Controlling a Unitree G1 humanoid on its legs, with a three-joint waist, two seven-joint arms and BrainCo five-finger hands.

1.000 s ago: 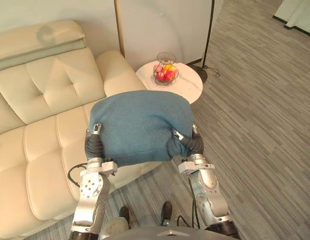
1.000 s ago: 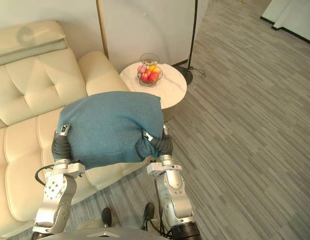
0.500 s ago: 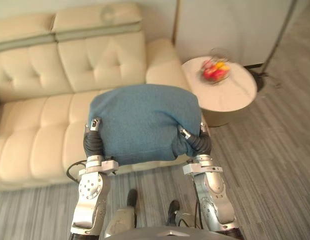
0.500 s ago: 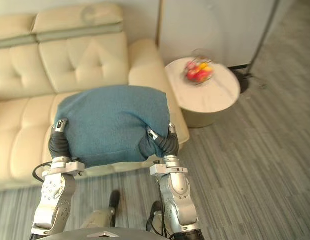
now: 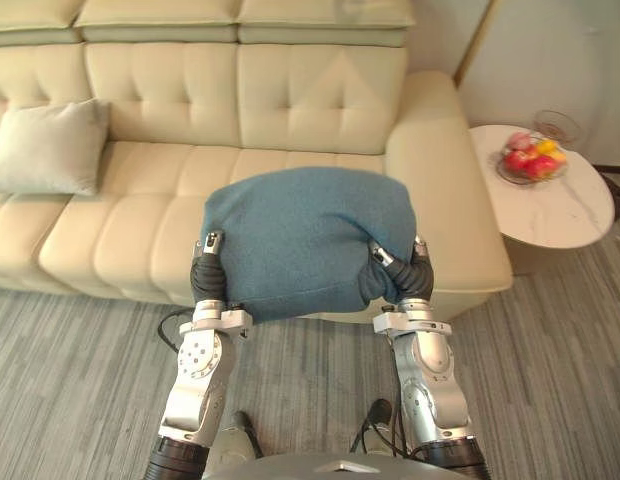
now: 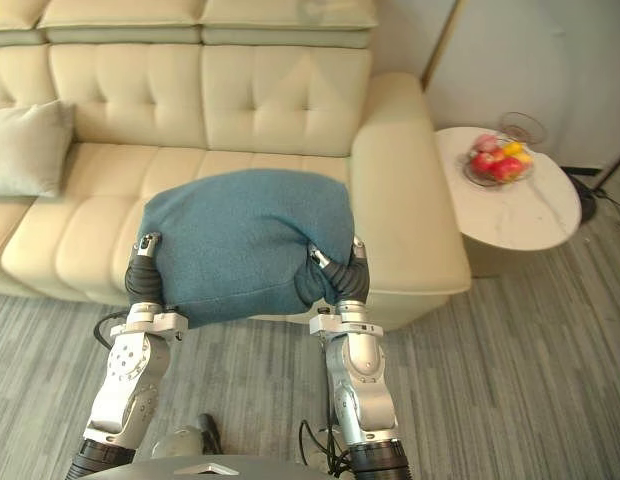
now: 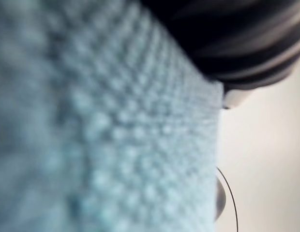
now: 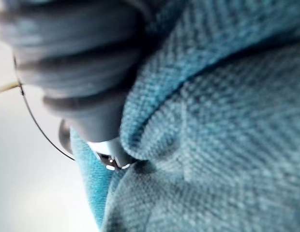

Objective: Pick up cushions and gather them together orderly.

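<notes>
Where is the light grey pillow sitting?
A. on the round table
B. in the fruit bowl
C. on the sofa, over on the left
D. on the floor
C: the light grey pillow rests on the sofa seat at the left of the eye views, leaning against the backrest. The round table carries a bowl of fruit instead.

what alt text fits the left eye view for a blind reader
A blue cushion is held up between the robot's left hand and right hand, before a cream tufted sofa. A pale grey cushion leans at the sofa's left end; a bowl of fruit stands on a round white side table at the right.
</notes>
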